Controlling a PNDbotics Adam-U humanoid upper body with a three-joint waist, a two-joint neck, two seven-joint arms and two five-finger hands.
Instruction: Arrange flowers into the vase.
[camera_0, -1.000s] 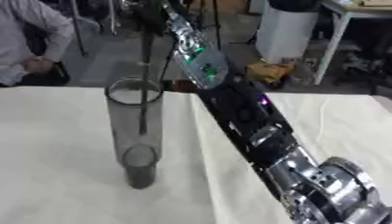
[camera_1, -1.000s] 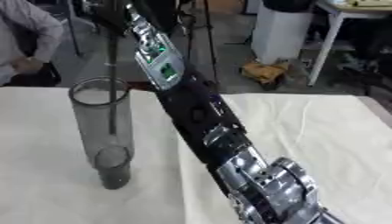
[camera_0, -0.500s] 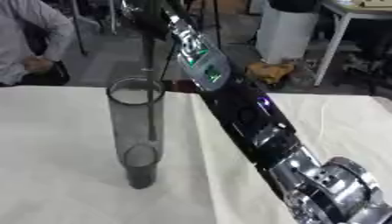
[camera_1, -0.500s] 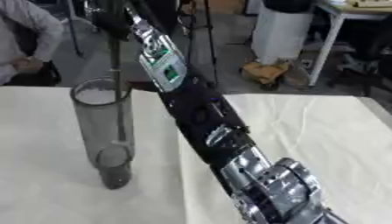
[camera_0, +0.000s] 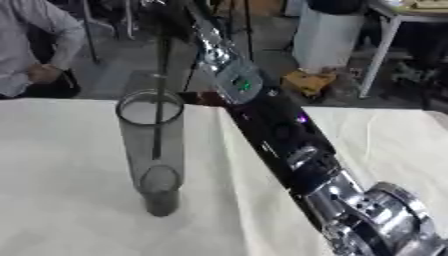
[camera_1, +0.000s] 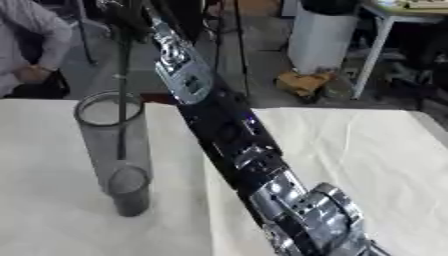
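A tall, clear, smoky cylinder vase (camera_0: 140, 145) stands upright on the white tablecloth (camera_0: 61, 210), left of centre. A thin dark flower stem (camera_0: 160, 90) hangs straight down through the vase's rim, and its lower end is about halfway down inside. My right arm stretches from the lower right up to the top of the view. There my right hand (camera_0: 171, 20) is curled on the upper stem above the vase. The hand is dark and partly cut off by the top edge, and no bloom shows. My left hand is out of sight.
My right forearm (camera_0: 280, 135) lies diagonally over the table just right of the vase. Beyond the table's far edge are a seated person (camera_0: 35, 45) at the left, a white bin (camera_0: 325, 35), a yellow thing (camera_0: 311, 80) on the floor and another table's leg (camera_0: 383, 50).
The stem seems to have sunk slightly deeper into the vase. My arm and the vase have hardly shifted.
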